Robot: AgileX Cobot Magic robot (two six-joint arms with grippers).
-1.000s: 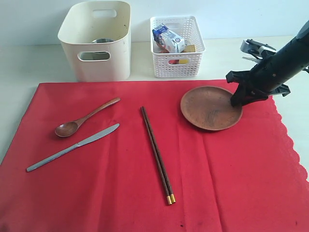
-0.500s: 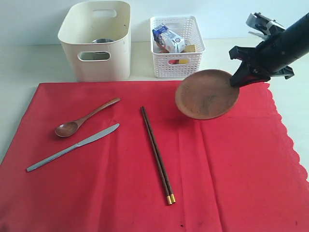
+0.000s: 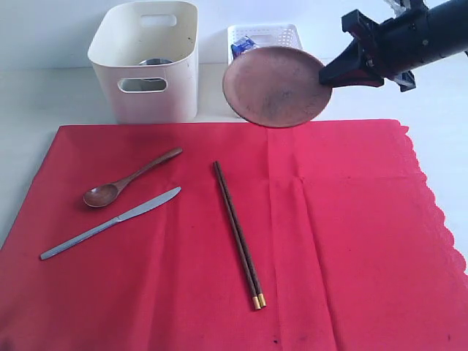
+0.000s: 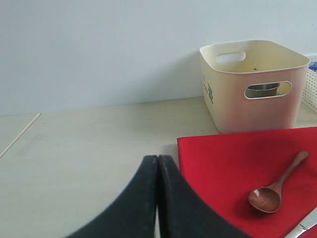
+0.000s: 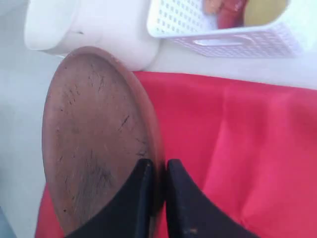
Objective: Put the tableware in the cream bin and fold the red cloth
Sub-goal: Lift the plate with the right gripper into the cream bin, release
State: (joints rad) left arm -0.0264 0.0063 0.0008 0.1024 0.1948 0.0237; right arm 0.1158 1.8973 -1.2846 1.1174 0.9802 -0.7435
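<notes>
The right fingers point(image 5: 141, 198) pinch the plate point(image 3: 274, 86) by its rim, holding it tilted aloft near the bin point(image 3: 157, 102), probably for dropping in, while the left fingers point(image 4: 143, 198) rest pressed together.

The round brown wooden plate point(image 3: 274, 86) is seen to be matt, its surface marked by fine dark scratches. The large red cloth point(image 3: 219, 248) is shown as matt fabric with faint creases. The tall cream plastic bin point(image 3: 150, 91) is smooth, with a slight sheen. The brown wooden spoon point(image 3: 139, 174) is polished and glossy. The silver table knife point(image 3: 110, 223) is of dull metal. The small white lattice basket point(image 5: 233, 37) is of perforated plastic.
</notes>
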